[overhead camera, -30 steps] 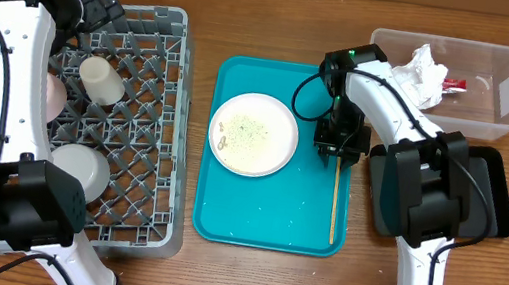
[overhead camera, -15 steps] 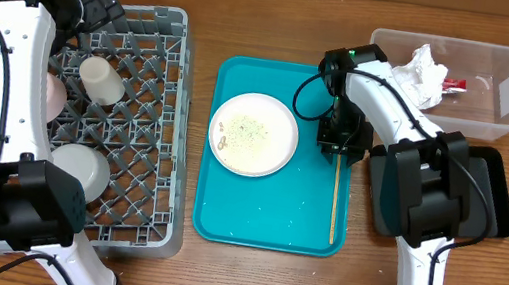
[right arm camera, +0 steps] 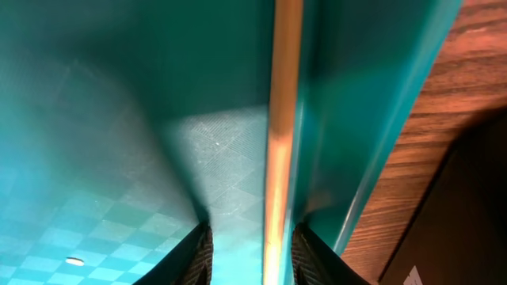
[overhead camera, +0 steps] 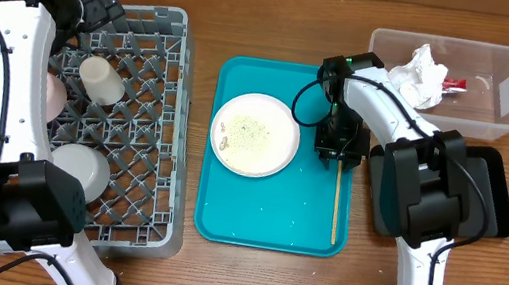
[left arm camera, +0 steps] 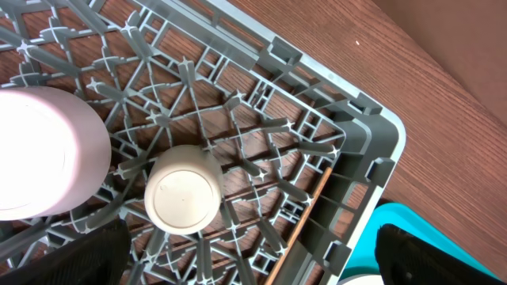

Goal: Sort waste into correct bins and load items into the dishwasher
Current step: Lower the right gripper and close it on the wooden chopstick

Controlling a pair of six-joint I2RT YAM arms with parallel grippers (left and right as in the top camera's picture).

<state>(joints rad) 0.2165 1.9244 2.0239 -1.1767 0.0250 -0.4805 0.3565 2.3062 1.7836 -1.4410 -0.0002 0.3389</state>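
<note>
A thin wooden chopstick (overhead camera: 336,203) lies along the right side of the teal tray (overhead camera: 270,211). My right gripper (overhead camera: 339,151) stands over its far end. In the right wrist view the chopstick (right arm camera: 282,119) runs between the two fingers (right arm camera: 196,255), which straddle it with a gap on the left; the gripper (right arm camera: 253,257) is open. The white plate (overhead camera: 254,134) with pale crumbs sits on the tray. My left gripper (left arm camera: 253,273) hangs open above the grey dish rack (overhead camera: 169,69), which holds the white cup (left arm camera: 182,198), the pinkish bowl (left arm camera: 40,154) and another chopstick (left arm camera: 307,218).
The clear tub (overhead camera: 487,112) at back right holds the crumpled napkin (overhead camera: 423,73) and red wrapper (overhead camera: 454,84). The black tray (overhead camera: 495,189) lies partly under the right arm. A white bowl (overhead camera: 81,167) rests upside down in the rack. The teal tray's raised rim (right arm camera: 396,119) runs just right of the chopstick.
The right gripper has shifted slightly over the chopstick's far end, and the chopstick has barely moved. The left arm has stayed still.
</note>
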